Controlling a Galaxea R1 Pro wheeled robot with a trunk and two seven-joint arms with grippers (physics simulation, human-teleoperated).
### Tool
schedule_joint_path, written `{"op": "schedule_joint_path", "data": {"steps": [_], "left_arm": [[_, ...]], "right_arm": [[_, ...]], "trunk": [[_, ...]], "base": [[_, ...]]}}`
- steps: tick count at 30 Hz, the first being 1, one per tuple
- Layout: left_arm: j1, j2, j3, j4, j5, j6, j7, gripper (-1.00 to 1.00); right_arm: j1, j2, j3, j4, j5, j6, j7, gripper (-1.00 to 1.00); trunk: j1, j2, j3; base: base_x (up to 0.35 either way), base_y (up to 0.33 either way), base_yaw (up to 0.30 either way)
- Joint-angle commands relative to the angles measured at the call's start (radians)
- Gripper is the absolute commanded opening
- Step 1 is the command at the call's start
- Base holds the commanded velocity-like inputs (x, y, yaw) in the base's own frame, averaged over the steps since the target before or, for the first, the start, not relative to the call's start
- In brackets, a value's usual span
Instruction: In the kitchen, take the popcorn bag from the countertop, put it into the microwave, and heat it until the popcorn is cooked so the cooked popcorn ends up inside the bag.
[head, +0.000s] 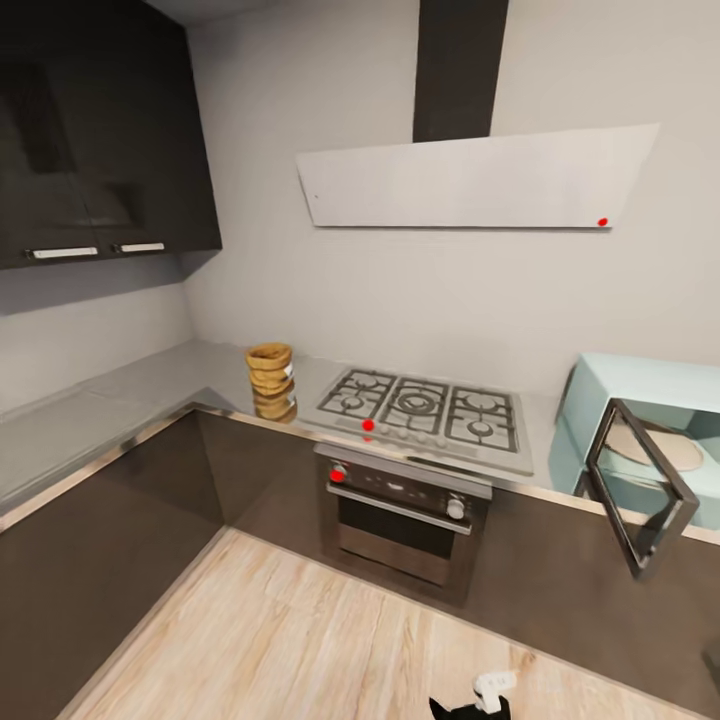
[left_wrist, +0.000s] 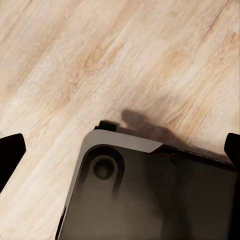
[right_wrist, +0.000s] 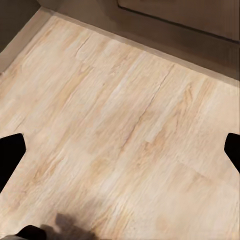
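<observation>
While both hands hang spread and holding nothing over the wood floor (head: 300, 640), the popcorn bag (head: 271, 382) waits on the worktop (head: 150, 385).
Left hand (left_wrist: 120, 150) is over the robot's dark base (left_wrist: 150, 195), right hand (right_wrist: 120, 150) over bare planks. Beyond, the oven (head: 400, 520); above it the hob (head: 425, 405), bag just left of it. Microwave (head: 650, 420) at right, door (head: 640, 480) swung open. Range hood (head: 470, 180) high on the wall.
</observation>
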Motion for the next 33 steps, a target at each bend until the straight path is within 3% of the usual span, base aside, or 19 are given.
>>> {"op": "schedule_joint_path", "data": {"steps": [1, 6, 10, 14, 16, 19, 21, 22, 26, 33], "left_arm": [[-0.001, 0.0, 0.003, 0.001, 0.0, -0.003, 0.001, 1.0], [0.0, -0.001, 0.002, 0.001, -0.001, -0.003, 0.001, 1.0], [0.0, -0.001, 0.001, 0.001, -0.002, -0.003, 0.001, 1.0], [0.001, -0.001, 0.001, 0.001, -0.003, -0.003, 0.001, 1.0], [0.001, -0.002, 0.0, 0.001, -0.004, -0.003, 0.001, 1.0], [0.001, -0.003, -0.001, 0.001, -0.004, -0.003, 0.001, 1.0], [0.001, -0.002, 0.0, 0.001, -0.004, -0.003, 0.001, 1.0], [0.001, -0.003, 0.0, 0.001, -0.004, -0.003, 0.001, 1.0], [0.001, -0.002, 0.0, 0.001, -0.004, -0.003, 0.001, 1.0], [-0.001, -0.001, 0.001, 0.001, 0.0, -0.003, 0.002, 1.0]], "right_arm": [[-0.001, 0.011, 0.003, -0.003, 0.015, -0.003, 0.005, 1.0], [-0.007, 0.031, 0.054, -0.031, 0.021, -0.002, 0.005, 1.0], [-0.001, 0.086, 0.13, -0.22, 0.022, 0.006, 0.003, 1.0], [0.002, 0.1, 0.179, -0.379, 0.021, 0.062, 0.005, 1.0], [0.034, 0.102, 0.211, -0.502, 0.02, 0.106, 0.005, 1.0], [0.058, 0.102, 0.242, -0.668, 0.021, 0.199, 0.005, 1.0], [0.063, 0.103, 0.262, -0.789, 0.02, 0.302, 0.005, 1.0], [0.064, 0.103, 0.274, -0.919, 0.019, 0.39, 0.005, 1.0], [0.058, 0.105, 0.298, -1.147, 0.017, 0.581, 0.003, 1.0], [-0.04, 0.13, 0.309, -1.195, 0.018, 0.726, 0.0, 1.0]], "trunk": [[0.001, -0.002, -0.002], [0.001, -0.002, -0.002], [0.001, -0.002, -0.002], [0.001, -0.002, -0.002], [0.001, -0.002, -0.002], [0.001, -0.002, -0.002], [0.001, -0.002, -0.002], [0.001, -0.002, -0.002], [0.001, -0.002, -0.002], [0.001, -0.002, -0.002]], "base": [[0.131, 0.278, 0.0], [0.033, 0.071, 0.0], [0.207, 0.005, 0.0], [0.118, 0.001, 0.0], [0.019, 0.0, 0.0], [0.004, 0.0, 0.0], [0.001, 0.0, 0.0], [0.0, 0.0, 0.0], [0.0, 0.0, 0.0], [0.187, 0.0, 0.0]]}}
